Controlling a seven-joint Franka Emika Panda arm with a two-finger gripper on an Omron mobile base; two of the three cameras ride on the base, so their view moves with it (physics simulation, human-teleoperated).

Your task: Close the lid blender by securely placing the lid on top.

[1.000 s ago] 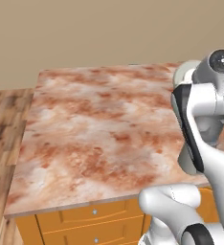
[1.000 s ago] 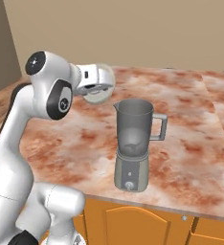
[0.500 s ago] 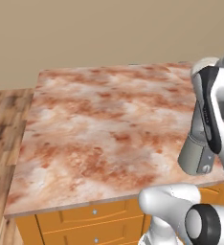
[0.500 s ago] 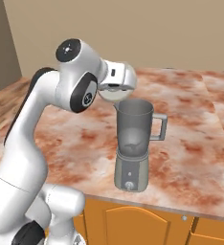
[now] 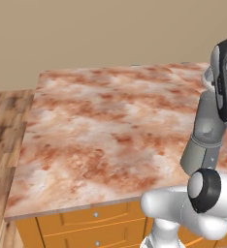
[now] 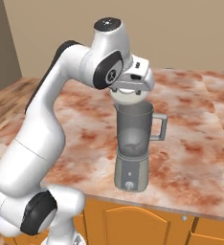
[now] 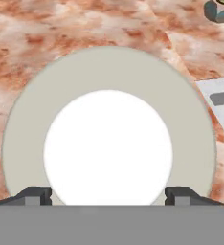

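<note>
The grey blender (image 6: pixel 133 150) stands near the counter's front edge in the right base view, its translucent jar upright with the handle to the right and a small knob low on the base. My gripper (image 6: pixel 128 93) hangs just above the jar's mouth, shut on the lid (image 6: pixel 128 97), a flat round disc. From the hand camera the lid (image 7: pixel 109 143) is seen flat-on, a pale grey-green rim around a white centre, with my two dark fingertips (image 7: pixel 35 195) at its lower left and right. The jar below is hidden by the lid.
The marbled pink counter (image 5: pixel 110 126) stretches wide to the left of the arm. A dark bowl with a green plant (image 7: pixel 221 9) sits far off on the counter. A white-grey flat surface (image 7: pixel 221 103) lies beside the counter's right part.
My arm has swung to the right, carrying the lid from left of the blender to just above the jar's mouth. The blender has stayed put.
</note>
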